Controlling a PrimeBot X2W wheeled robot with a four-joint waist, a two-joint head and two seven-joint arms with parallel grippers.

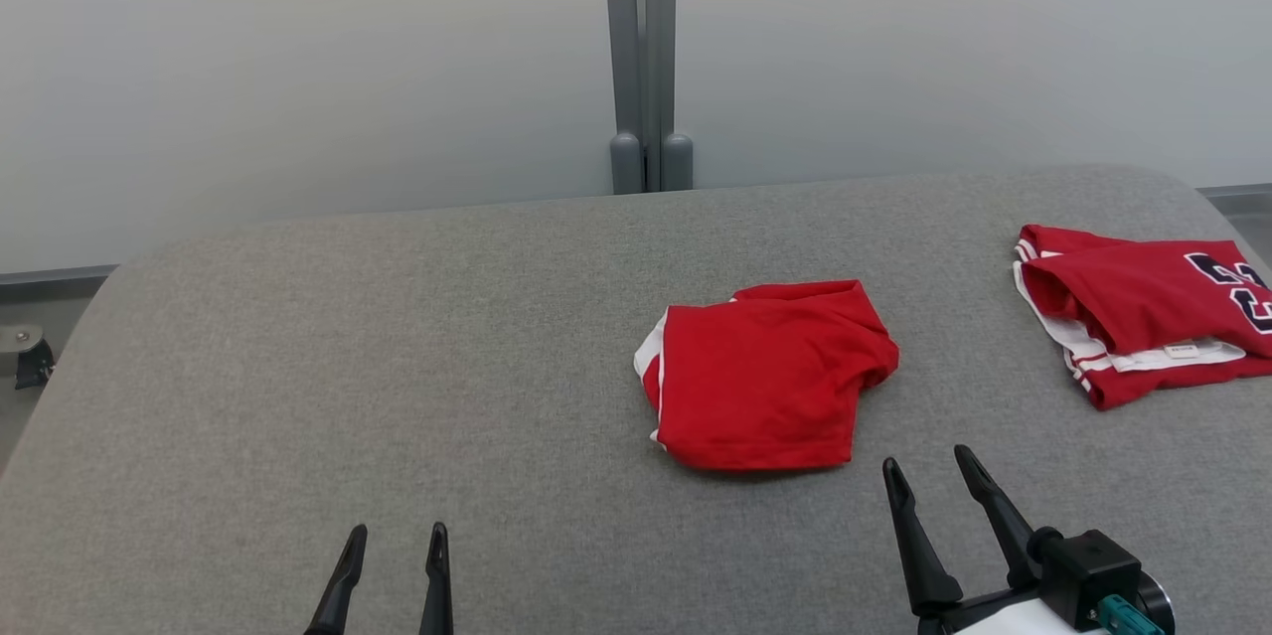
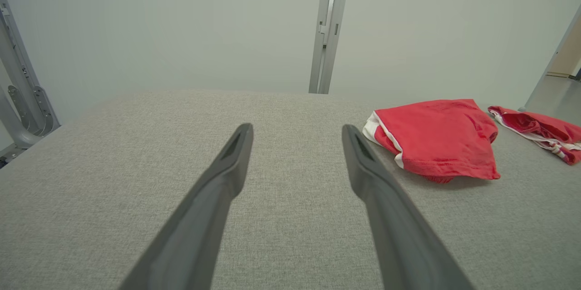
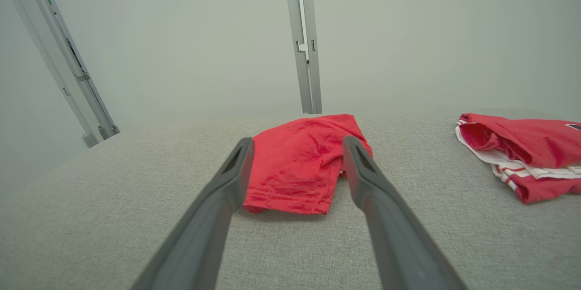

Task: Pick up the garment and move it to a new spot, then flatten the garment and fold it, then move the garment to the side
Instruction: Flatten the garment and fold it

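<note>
A red garment [image 1: 765, 377] with white side trim lies folded into a compact block on the grey table [image 1: 397, 367], right of centre; it also appears as the garment [image 2: 435, 138] in the left wrist view and the garment [image 3: 299, 165] in the right wrist view. My right gripper [image 1: 929, 466] is open, hovering just in front of the garment's near right corner, touching nothing. At the near left my left gripper [image 1: 396, 534] is open and empty, well clear of the garment. The same grippers show open as left gripper [image 2: 297, 129] and right gripper [image 3: 297, 142].
A second folded red garment [image 1: 1143, 312] with white stripes and dark lettering lies at the table's far right edge. A grey upright post [image 1: 646, 59] stands behind the table against the pale wall. Bare grey surface spreads over the left half.
</note>
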